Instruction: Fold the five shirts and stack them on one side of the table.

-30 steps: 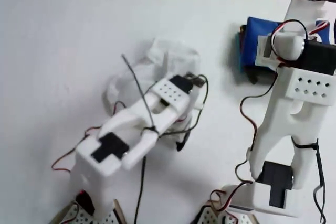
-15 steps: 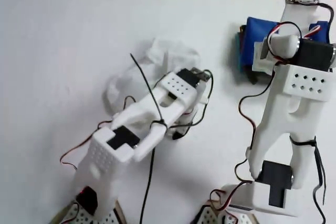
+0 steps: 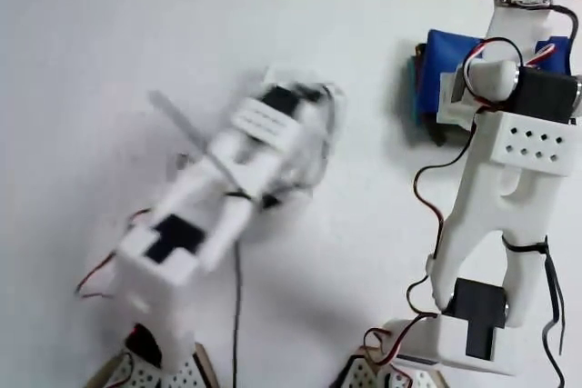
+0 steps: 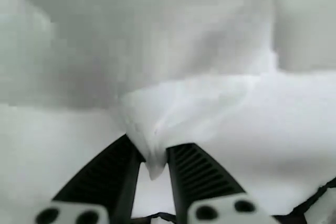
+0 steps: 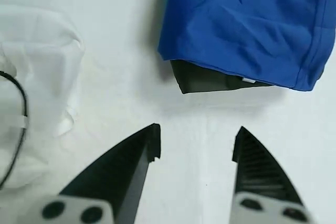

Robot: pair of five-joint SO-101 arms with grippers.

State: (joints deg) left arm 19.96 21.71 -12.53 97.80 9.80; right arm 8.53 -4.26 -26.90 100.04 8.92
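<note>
White shirt point(image 4: 173, 103) pinched in left jaws; arm has swung left over the tabletop point(image 3: 91, 61), dragging cloth, fold not yet underway. Right jaws gape, idle near blue shirt point(image 5: 241, 24).

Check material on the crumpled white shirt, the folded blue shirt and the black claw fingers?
Crumpled white shirt: thin, soft matte cloth; it bunches into fine creases where the left claw pinches it.
Folded blue shirt: smoother cloth with a faint sheen and a stitched hem; maybe synthetic.
Black claw fingers: hard plastic; the ribbed faces suggest a 3D print.
</note>
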